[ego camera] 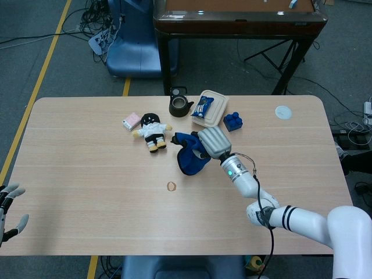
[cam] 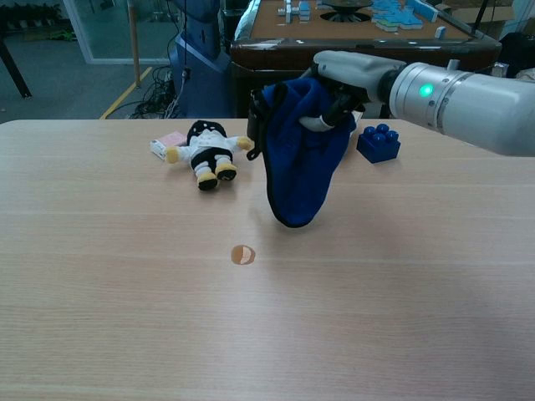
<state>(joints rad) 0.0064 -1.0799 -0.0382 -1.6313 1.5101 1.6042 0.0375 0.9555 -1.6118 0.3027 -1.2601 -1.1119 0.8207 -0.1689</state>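
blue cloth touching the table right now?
Apart. In the chest view the blue cloth hangs from the right hand, its lower tip clear of the table.

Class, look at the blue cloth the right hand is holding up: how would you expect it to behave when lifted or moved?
Probably floppy: the blue cloth hangs in a drooping fold from the right hand. Likely light, since it is held from its top alone. It may swing and brush the plush doll nearby.
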